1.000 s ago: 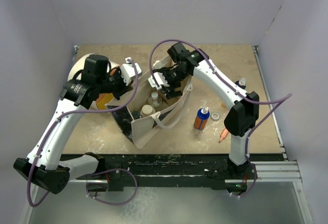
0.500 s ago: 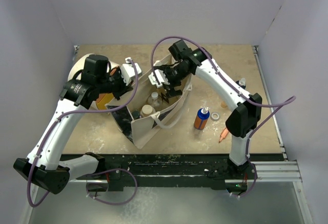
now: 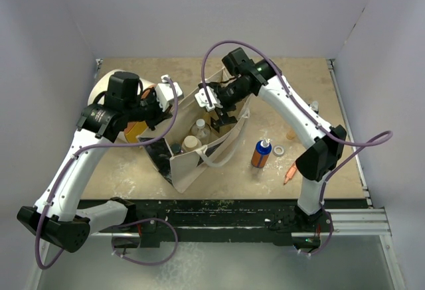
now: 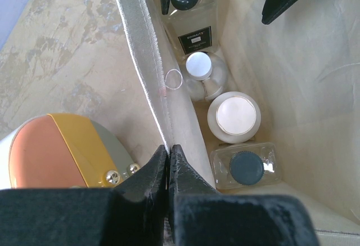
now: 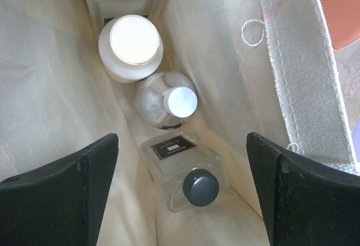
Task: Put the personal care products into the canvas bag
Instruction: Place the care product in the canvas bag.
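The canvas bag stands open in the middle of the table. My left gripper is shut on its left rim and holds the mouth apart. My right gripper hangs open over the bag's mouth, with nothing between its fingers. Several personal care products stand inside: a clear bottle with a black cap right under the right gripper, a silver-capped bottle, a white one with a tan cap and another clear one. A blue and orange bottle with a white top stands on the table right of the bag.
A big white drum with an orange end lies just left of the bag, behind my left gripper. Right of the blue and orange bottle are a small white ring and an orange pencil-like stick.
My right gripper has drawn back a little up and away over the bag's mouth, its elbow swinging right. The left gripper keeps its hold on the rim.
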`<state>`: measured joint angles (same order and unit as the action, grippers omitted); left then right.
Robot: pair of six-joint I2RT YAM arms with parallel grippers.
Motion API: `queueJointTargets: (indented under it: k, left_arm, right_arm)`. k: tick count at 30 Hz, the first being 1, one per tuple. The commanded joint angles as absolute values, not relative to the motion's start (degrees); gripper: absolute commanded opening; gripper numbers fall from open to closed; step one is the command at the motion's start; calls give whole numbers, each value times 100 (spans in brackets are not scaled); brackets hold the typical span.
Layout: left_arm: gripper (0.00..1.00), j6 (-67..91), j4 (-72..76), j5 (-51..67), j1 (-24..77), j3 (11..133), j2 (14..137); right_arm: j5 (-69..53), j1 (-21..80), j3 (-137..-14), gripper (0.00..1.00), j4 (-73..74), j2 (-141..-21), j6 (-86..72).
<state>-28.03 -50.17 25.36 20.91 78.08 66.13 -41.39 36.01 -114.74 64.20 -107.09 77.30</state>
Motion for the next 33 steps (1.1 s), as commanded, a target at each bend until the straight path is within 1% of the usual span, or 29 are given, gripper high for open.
queueJointTargets:
  k: [1, 11, 23, 28, 30, 33]
  left_arm:
    - [2, -2702, -4949, 2710, 2050, 7755, 6513]
    - [2, -2611, -4922, 2725, 2039, 7782, 6499]
    - [3, -2461, -4870, 2856, 1951, 7752, 6422]
    - [9, -2452, -4834, 2888, 1953, 7742, 6414]
    - [13, -2448, -4833, 2909, 1956, 7751, 6407]
    - [16, -2452, -4833, 2934, 1954, 7757, 6397]
  right_arm:
    - [-4484, 3623, -11763, 96, 6530, -10381, 7505]
    - [-4599, 3617, -11775, 96, 5989, -9971, 6749]
    - [-4702, 3342, -10958, 94, 5169, -9069, 5825]
    - [-4541, 3160, -10465, 94, 4342, -8487, 4854]
    - [-4395, 3039, -10288, 94, 4062, -8262, 4425]
    - [-4247, 2640, -10095, 94, 3684, -7957, 3533]
